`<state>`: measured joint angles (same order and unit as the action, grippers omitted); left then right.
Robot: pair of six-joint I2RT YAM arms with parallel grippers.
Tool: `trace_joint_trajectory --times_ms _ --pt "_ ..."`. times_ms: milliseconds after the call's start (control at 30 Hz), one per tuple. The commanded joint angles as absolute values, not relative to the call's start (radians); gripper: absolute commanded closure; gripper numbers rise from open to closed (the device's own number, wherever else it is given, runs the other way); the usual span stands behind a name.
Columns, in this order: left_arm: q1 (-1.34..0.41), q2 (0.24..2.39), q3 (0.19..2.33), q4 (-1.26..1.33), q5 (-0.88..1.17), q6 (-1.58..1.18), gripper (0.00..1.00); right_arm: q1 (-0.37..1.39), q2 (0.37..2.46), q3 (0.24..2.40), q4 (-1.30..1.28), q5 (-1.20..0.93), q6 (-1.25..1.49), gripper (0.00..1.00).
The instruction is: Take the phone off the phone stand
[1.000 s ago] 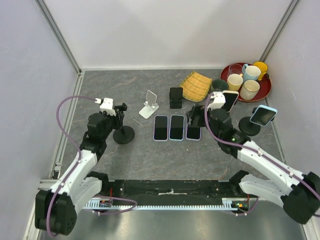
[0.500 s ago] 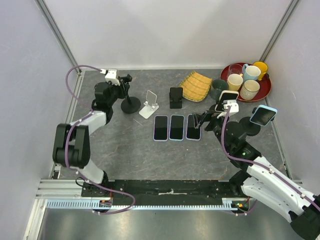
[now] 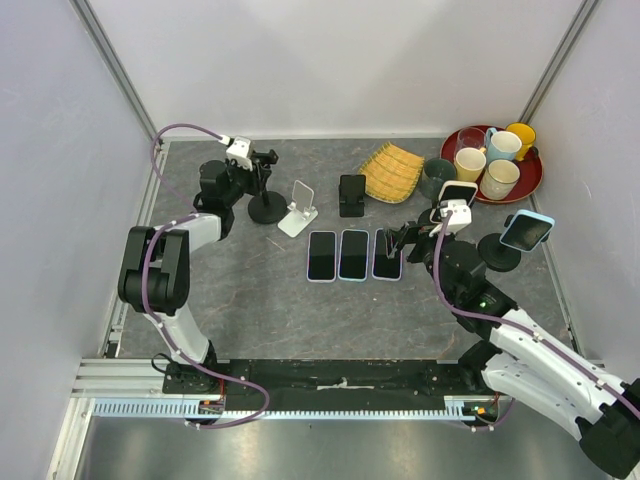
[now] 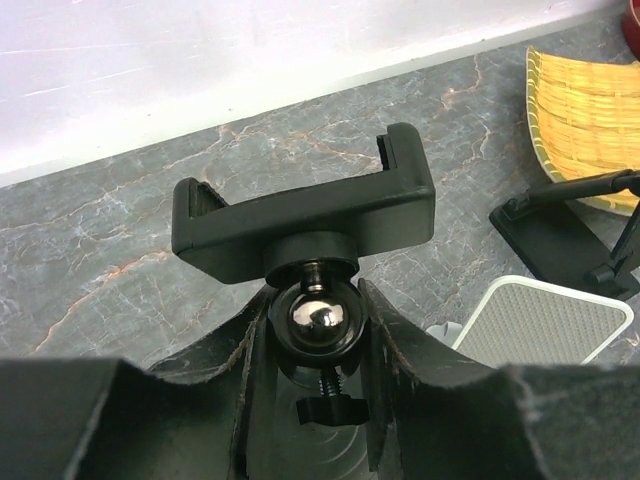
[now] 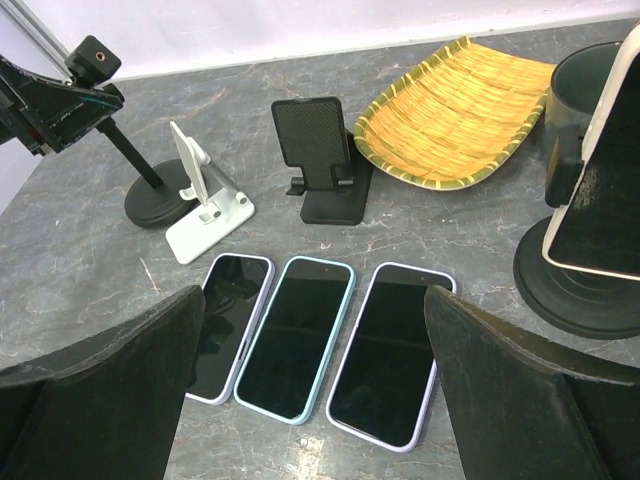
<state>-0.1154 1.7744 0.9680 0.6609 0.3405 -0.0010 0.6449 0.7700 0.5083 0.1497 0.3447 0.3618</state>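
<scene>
A cream-cased phone [image 3: 460, 196] sits clamped on a black phone stand [image 5: 572, 292] at the right; in the right wrist view that phone [image 5: 598, 195] fills the right edge. A light-blue phone [image 3: 527, 230] sits on a second black stand [image 3: 497, 253] further right. My right gripper [image 3: 402, 240] hangs open over three phones lying flat [image 5: 300, 335], holding nothing. My left gripper [image 3: 253, 172] is shut on the ball joint [image 4: 318, 316] of an empty black clamp stand [image 3: 266, 205], whose clamp [image 4: 305, 215] stands just above the fingers.
A white folding stand [image 3: 298, 208] and a small black stand [image 3: 351, 195] stand behind the flat phones. A woven yellow tray [image 3: 392, 172], a dark cup [image 3: 438, 172] and a red tray [image 3: 530, 180] of mugs fill the back right. White walls enclose the table.
My left gripper carried the empty clamp stand from the near left to the back, beside the white stand. My right gripper has barely moved.
</scene>
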Motion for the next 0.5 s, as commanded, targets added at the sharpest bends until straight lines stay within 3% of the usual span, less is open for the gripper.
trace_joint_trajectory --times_ms 0,267,400,467 --pt "-0.121 1.746 0.991 0.804 0.367 0.089 0.80 0.646 0.782 0.531 0.164 0.336 0.353 0.02" --pt "-0.121 1.658 0.928 0.819 0.356 0.063 0.35 0.646 0.776 0.594 0.054 0.388 0.357 0.02" --pt "-0.121 1.559 0.901 0.799 0.328 0.029 0.23 0.646 0.796 0.670 -0.058 0.456 0.387 0.02" --pt "-0.121 1.513 0.887 0.764 0.304 0.015 0.12 0.647 0.816 0.707 -0.129 0.468 0.388 0.02"
